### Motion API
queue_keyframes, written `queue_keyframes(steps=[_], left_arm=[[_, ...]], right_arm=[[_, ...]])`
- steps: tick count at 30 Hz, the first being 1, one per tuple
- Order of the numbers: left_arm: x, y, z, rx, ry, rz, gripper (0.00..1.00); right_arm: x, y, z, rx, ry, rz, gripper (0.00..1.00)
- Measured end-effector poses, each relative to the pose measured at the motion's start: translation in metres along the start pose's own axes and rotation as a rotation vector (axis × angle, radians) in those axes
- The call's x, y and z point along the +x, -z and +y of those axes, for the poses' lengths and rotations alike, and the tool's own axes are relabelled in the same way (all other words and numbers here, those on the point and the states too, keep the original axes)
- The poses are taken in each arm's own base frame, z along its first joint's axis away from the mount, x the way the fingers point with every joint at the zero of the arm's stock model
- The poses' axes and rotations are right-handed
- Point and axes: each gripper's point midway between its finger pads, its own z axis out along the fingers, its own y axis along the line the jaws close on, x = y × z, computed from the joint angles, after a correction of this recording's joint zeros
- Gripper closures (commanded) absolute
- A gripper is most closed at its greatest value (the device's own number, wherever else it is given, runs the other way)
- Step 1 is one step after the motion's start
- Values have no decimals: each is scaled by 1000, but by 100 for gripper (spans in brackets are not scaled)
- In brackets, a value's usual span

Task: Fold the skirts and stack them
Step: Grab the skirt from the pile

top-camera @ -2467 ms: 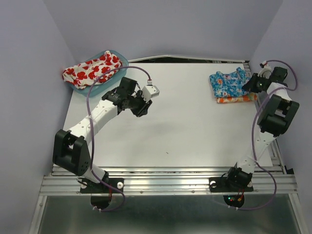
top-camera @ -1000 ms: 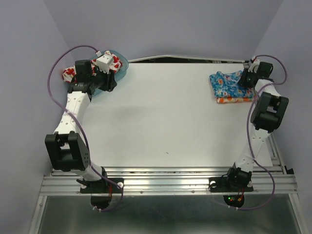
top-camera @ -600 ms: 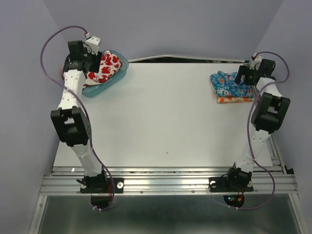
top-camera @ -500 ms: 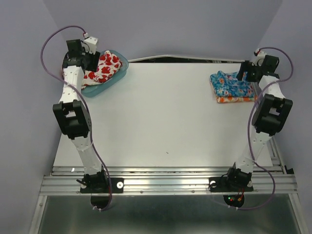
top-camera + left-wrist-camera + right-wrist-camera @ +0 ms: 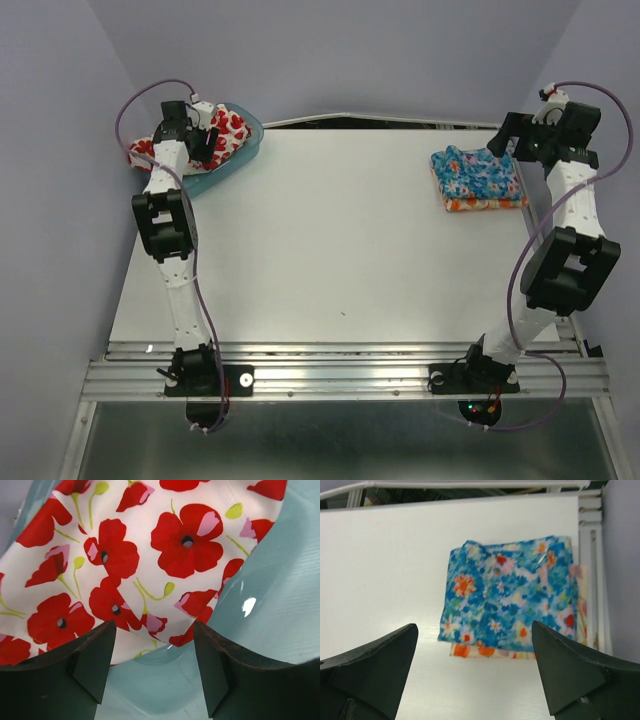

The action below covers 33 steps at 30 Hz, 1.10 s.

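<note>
In the top view, the left claw (image 5: 207,140) hangs over the teal tub (image 5: 250,135) at the tabletop's (image 5: 340,240) ten o'clock corner. The poppy skirt (image 5: 228,128) lies bunched in the tub. At two o'clock the blue skirt (image 5: 475,172) lies folded on the orange skirt (image 5: 485,204), with the right claw (image 5: 503,142) at their far edge. Both claws are open.

In the left wrist view, the fingers (image 5: 95,660) stand wide apart and empty, close over the poppy cloth and the tub wall.

In the right wrist view, the claw gapes wide, holds nothing and is clear of the stack. Orange cloth peeks out at six o'clock of the blue.
</note>
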Motion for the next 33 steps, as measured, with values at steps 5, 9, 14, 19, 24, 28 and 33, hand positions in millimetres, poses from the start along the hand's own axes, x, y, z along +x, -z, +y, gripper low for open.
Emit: queue_keyframes(steps=[5, 9, 14, 19, 24, 28, 33], left_arm=[[11, -20, 2, -23, 8, 3, 29], [14, -32, 4, -32, 9, -7, 48], [21, -42, -2, -9, 22, -7, 89], [3, -38, -5, 25, 33, -54, 100], [-20, -23, -6, 54, 45, -113, 100], [-63, 15, -2, 62, 50, -208, 100], [-148, 106, 6, 52, 35, -425, 100]], right_arm=[[33, 17, 26, -99, -58, 98, 0], [68, 40, 49, -162, -102, 183, 0], [83, 71, 68, -189, -93, 204, 0], [78, 88, 76, -192, -56, 178, 0], [84, 94, 83, -222, -62, 186, 0], [94, 95, 90, -262, -91, 203, 0], [100, 99, 99, -298, -107, 208, 0]])
